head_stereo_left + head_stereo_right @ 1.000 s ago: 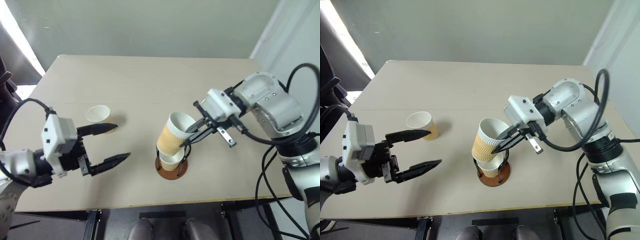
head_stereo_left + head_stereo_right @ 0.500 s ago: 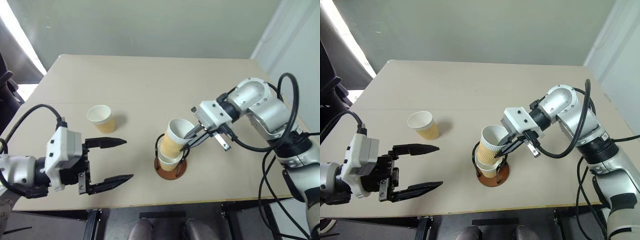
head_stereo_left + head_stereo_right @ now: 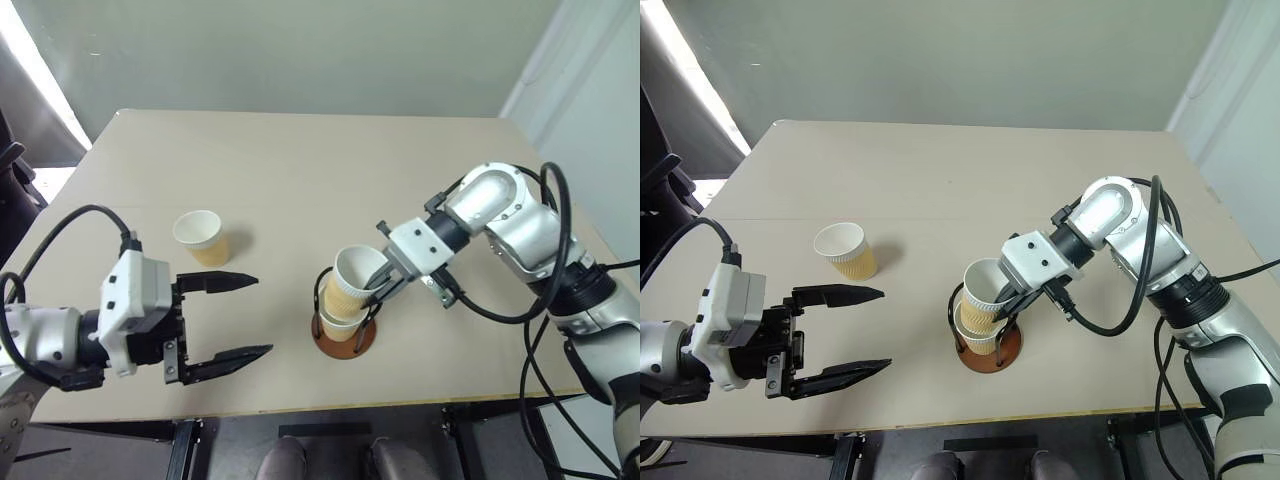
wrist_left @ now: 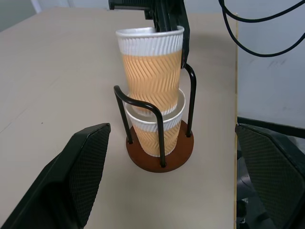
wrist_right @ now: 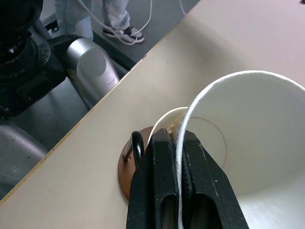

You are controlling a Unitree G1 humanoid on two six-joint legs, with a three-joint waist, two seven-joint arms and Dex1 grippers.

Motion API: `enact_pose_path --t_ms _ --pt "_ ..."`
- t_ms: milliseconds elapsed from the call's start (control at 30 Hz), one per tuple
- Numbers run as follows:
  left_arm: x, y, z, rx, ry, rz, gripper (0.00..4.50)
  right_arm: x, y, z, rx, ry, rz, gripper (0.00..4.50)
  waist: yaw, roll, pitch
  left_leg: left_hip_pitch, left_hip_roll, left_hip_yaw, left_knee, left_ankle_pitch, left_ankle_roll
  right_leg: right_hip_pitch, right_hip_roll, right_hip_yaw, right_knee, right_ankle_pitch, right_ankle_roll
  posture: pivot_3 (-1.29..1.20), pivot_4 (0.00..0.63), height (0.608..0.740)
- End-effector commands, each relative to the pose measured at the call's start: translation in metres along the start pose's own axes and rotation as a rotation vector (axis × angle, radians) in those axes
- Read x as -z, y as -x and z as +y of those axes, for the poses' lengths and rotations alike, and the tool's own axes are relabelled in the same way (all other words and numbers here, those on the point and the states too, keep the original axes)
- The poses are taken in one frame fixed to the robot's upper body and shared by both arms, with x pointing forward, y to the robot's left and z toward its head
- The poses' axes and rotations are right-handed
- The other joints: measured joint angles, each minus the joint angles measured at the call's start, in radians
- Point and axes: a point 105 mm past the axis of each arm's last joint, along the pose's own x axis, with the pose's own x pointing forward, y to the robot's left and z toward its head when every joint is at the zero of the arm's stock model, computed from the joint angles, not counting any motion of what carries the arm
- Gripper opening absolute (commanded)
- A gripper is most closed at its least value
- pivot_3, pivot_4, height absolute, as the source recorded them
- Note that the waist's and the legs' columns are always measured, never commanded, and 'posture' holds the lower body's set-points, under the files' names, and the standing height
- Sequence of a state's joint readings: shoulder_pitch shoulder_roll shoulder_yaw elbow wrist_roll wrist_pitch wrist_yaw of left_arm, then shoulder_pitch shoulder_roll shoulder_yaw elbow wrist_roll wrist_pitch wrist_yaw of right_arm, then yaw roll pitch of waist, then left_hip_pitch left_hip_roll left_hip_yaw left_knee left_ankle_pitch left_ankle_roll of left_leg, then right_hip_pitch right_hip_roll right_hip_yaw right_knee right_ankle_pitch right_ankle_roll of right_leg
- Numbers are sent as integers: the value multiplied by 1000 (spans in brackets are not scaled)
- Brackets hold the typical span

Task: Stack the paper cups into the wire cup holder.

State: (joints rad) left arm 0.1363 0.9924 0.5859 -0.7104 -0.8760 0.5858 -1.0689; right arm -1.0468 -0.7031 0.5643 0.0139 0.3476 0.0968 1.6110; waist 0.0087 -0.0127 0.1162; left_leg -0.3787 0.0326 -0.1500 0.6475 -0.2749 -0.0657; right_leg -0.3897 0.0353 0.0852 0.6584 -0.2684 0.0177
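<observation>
The wire cup holder [image 3: 345, 342] stands near the table's front edge with one paper cup [image 4: 155, 130] seated in it. A second paper cup [image 3: 350, 278] sits between the black loops, its bottom inside the lower cup and slightly tilted. My right gripper [image 3: 378, 285] is shut on this cup's rim, one finger [image 5: 159, 181] outside the wall and one inside. The third paper cup [image 3: 200, 236] stands upright on the table to the left. My left gripper [image 3: 235, 317] hangs open in front of that cup, pointing toward the holder, nothing between its fingers [image 4: 81, 171].
The table's front edge [image 3: 300, 405] runs just in front of the holder and my left gripper. A dark chair [image 3: 8, 175] stands off the table's left side. A person's legs and shoes [image 5: 121, 21] show on the floor beyond the table.
My right gripper has come down with the second cup, from tilted above the holder to nested in the lower cup. The left gripper has turned to point more level.
</observation>
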Motion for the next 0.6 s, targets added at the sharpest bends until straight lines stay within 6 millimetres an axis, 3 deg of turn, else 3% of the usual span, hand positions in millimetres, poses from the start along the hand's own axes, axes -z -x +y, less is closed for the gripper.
enact_pose_path --t_ms 33,167,267,333,367,467,600 --pt "-6 4 0 -2 -30 0 4500 -8 5 -8 13 47 16 940 0 0 0 0 0 0 0 0 0 0 0 0 0 0 0 0 150 740" --pt "-6 6 4 -16 -37 12 4500 -10 9 -13 39 54 18 2387 0 0 0 0 0 -1 0 0 0 0 0 0 0 0 0 0 150 740" --pt "-3 14 19 -86 -59 51 4500 -10 36 -19 139 -28 -19 3417 2 0 0 0 0 -2 0 0 0 0 0 0 0 0 0 0 150 740" --pt "-8 23 36 -167 -71 42 4500 -7 64 -20 259 -129 -98 4152 9 0 0 -1 0 -3 0 0 0 0 0 0 0 0 0 0 150 740" --pt "-10 26 41 -192 -74 35 4500 -6 72 -20 298 -161 -127 4152 14 0 0 -1 0 -3 0 0 0 0 -1 -1 0 0 0 0 150 740" --pt "-13 36 69 -347 -97 69 4500 -3 123 -11 512 -336 -357 4152 24 -1 0 -1 -1 -3 0 0 -1 -1 -2 -1 -1 -1 -1 0 150 740" --pt "-7 40 95 -445 -90 113 4500 22 153 18 719 -471 -451 4152 31 -1 -1 -1 -1 -3 -2 0 -3 0 -2 -1 -1 -1 -1 0 150 740"
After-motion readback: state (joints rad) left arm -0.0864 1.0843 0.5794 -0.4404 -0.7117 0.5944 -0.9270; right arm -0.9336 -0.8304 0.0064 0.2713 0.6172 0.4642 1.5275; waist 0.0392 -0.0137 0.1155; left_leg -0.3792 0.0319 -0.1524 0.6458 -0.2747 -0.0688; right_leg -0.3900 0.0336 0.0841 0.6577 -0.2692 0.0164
